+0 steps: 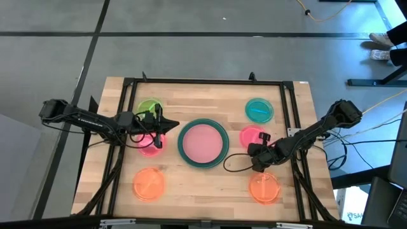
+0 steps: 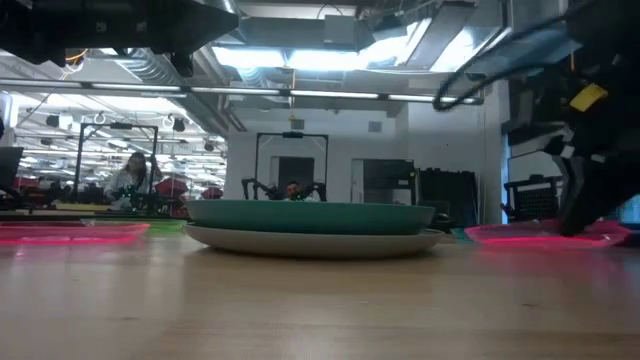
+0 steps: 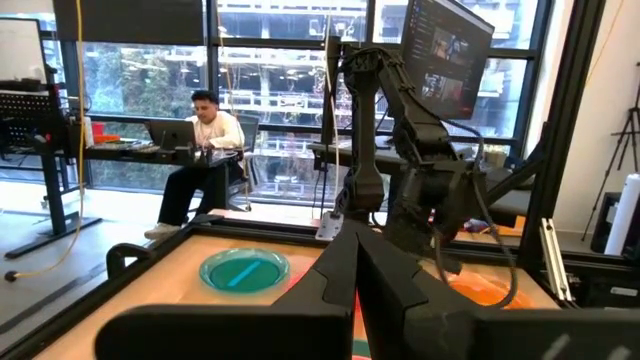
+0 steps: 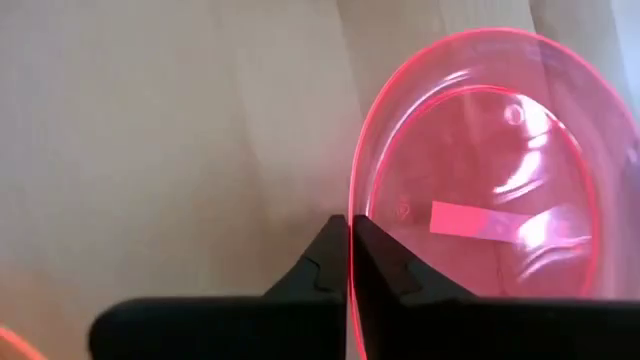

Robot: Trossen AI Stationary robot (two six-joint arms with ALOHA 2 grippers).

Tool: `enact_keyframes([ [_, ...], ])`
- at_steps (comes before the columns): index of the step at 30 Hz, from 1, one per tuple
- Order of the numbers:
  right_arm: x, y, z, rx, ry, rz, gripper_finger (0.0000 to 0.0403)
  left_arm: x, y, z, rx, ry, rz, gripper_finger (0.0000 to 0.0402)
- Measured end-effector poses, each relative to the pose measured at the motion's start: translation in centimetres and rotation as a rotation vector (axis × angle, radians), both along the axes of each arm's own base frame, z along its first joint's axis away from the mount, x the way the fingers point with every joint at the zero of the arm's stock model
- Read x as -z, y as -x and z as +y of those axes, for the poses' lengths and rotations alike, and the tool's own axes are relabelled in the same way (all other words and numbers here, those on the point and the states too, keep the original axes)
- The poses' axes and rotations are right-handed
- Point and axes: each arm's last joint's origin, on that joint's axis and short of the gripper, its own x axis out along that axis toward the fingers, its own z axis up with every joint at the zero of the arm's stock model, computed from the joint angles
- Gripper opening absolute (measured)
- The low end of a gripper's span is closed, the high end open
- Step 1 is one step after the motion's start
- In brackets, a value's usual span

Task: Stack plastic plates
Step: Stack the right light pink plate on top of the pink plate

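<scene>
At frame left we saw the left hand [image 1: 157,130] pinched narrow over a translucent pink-red plate [image 1: 150,147]. Mid-bench [image 1: 210,184], a matte pink plate [image 1: 203,142] nested in the teal-green one [image 1: 182,152]. Right, the right hand [image 4: 350,262] clamped a glossy pink-red plate's [image 4: 480,180] thin rim.

The wooden tabletop [image 1: 210,184] carries a grey plate [image 2: 315,240] at its centre, under a teal one. Directly on the wood around it lie small plates: green [image 1: 149,107], teal-blue [image 1: 259,109], two pink-red [image 1: 151,145] [image 1: 252,136] just beside the stack, and two orange [image 1: 149,184] [image 1: 264,187].
</scene>
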Motion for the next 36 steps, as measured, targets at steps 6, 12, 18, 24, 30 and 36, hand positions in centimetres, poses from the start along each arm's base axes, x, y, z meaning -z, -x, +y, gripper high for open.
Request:
enact_keyframes([
  [6,-1.7,-1.2,0.6,-0.071,0.005,-0.044,0.0003,0.0,0.0,0.0,0.0,0.0,0.001,0.0001],
  [12,-3.9,-2.6,1.2,-0.141,0.055,-0.124,0.0002,0.0,0.0,0.0,0.0,0.0,0.001,0.0001],
  [18,-5.8,-4.1,1.8,-0.224,0.124,-0.253,0.0002,0.0,0.0,0.0,0.0,-0.001,0.001,0.0001],
  [24,-6.7,-5.9,2.8,-0.36,0.165,-0.42,0.0001,0.0,0.0,0.0,0.001,-0.001,0.002,0.0001],
  [30,-6.4,-8.1,3.2,-0.456,0.175,-0.53,0.0002,0.0,0.0,0.0,0.001,-0.001,0.002,0.0001],
  [36,-5.3,-10.6,2.3,-0.479,0.108,-0.6,0.0002,0.0,0.0,0.0,0.001,-0.001,0.002,0.0001],
])
